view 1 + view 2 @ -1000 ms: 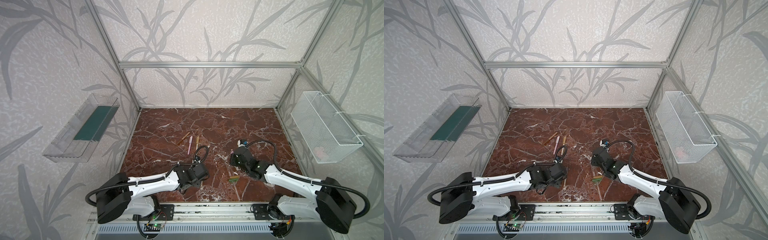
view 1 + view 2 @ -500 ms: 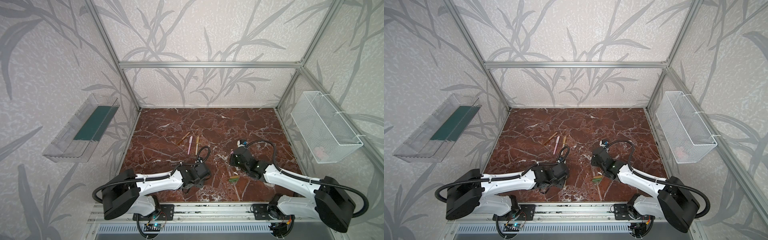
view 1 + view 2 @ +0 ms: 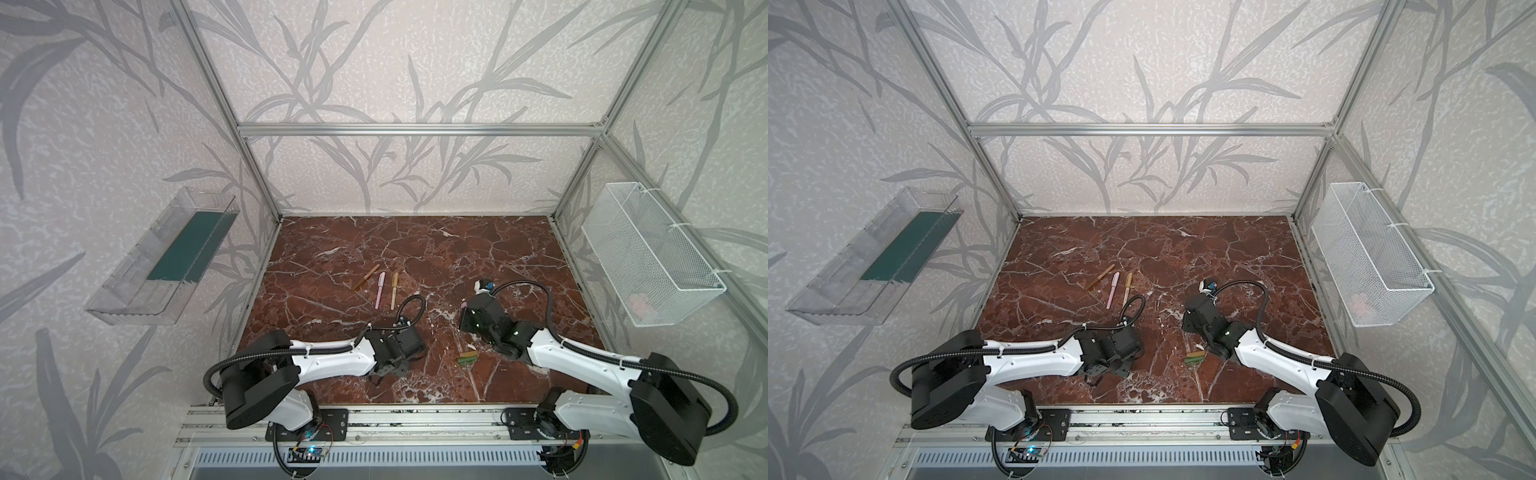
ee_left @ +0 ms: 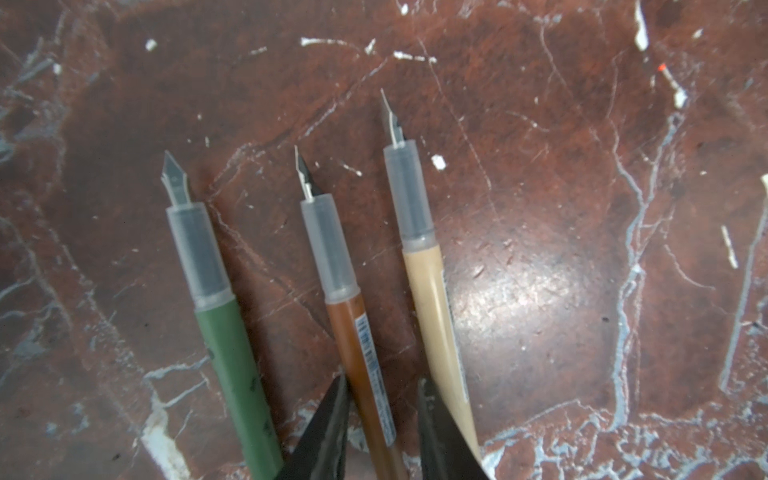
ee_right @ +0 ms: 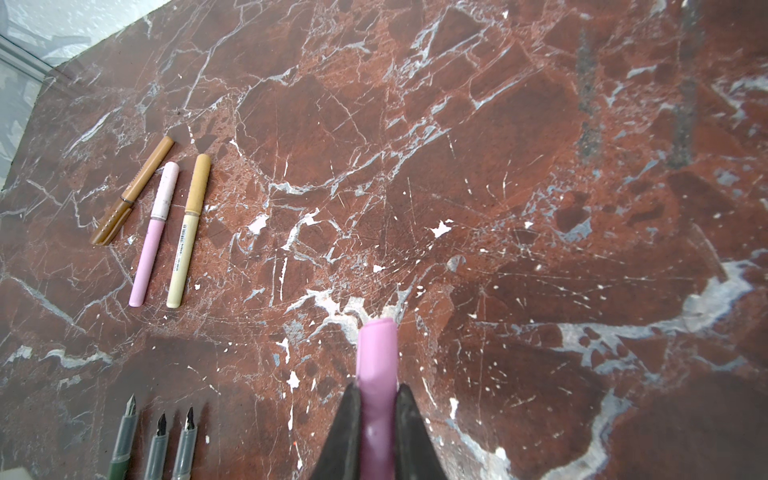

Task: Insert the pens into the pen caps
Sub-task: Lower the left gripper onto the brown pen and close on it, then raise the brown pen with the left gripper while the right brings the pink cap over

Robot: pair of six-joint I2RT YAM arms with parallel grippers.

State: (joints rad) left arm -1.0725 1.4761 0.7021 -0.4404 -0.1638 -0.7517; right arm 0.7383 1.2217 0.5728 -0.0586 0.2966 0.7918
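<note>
Three uncapped pens lie side by side in the left wrist view: green (image 4: 232, 353), brown (image 4: 361, 353) and tan (image 4: 436, 324). My left gripper (image 4: 382, 386) is open and straddles the brown pen, with a gap on the tan pen's side. In both top views this gripper (image 3: 384, 372) hides those pens. My right gripper (image 5: 376, 388) is shut on a pink pen cap (image 5: 376, 353) held above the marble, also visible as the pink pen cap (image 3: 462, 305) in a top view. A green and a tan cap (image 3: 468, 357) lie together between the arms.
Three capped pens, brown (image 3: 365, 277), pink (image 3: 380, 289) and gold-tan (image 3: 394, 290), lie at mid-table. A clear bin (image 3: 166, 257) hangs on the left wall, a white wire basket (image 3: 648, 257) on the right. The metal rail (image 3: 415, 419) borders the front edge.
The left arm's rear links have swung rightwards while its gripper stayed low over the uncapped pens, jaws narrowing a little. The right arm and its pink cap have not moved.
</note>
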